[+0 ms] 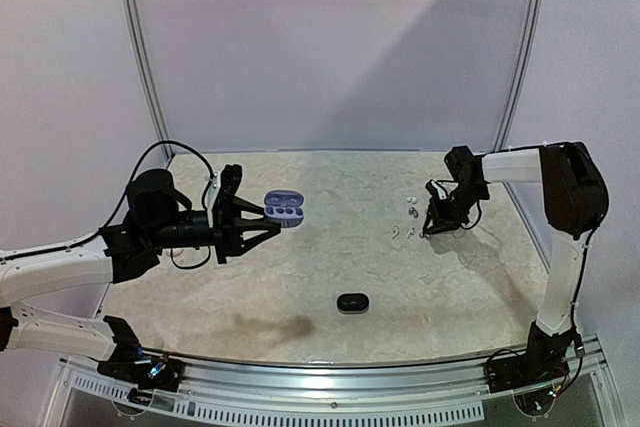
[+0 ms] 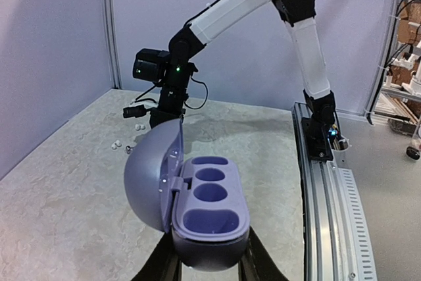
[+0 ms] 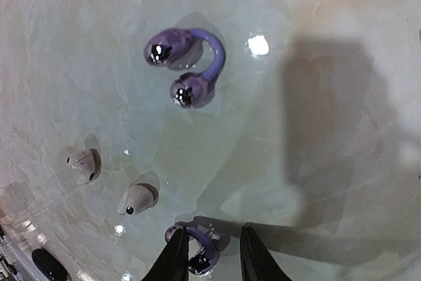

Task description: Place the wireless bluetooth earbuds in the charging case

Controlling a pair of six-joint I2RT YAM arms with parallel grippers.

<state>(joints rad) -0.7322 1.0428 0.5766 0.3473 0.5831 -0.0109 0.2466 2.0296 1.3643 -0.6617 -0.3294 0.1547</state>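
Marbled table [image 1: 330, 267]: left tool [image 1: 271, 219] grips open, empty case [image 2: 210, 212].

A lilac charging case [image 2: 210, 222]; purple clip earbuds [image 3: 220, 57] with mirror-chrome ends; off-white earbuds [image 3: 84, 164] at eight o'clock; a black case [image 1: 351, 302]; cream marbled table [image 1: 330, 257].

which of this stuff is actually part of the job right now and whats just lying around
In the job: purple case, open and held; purple buds.
Lying about, for now: white buds; black case.
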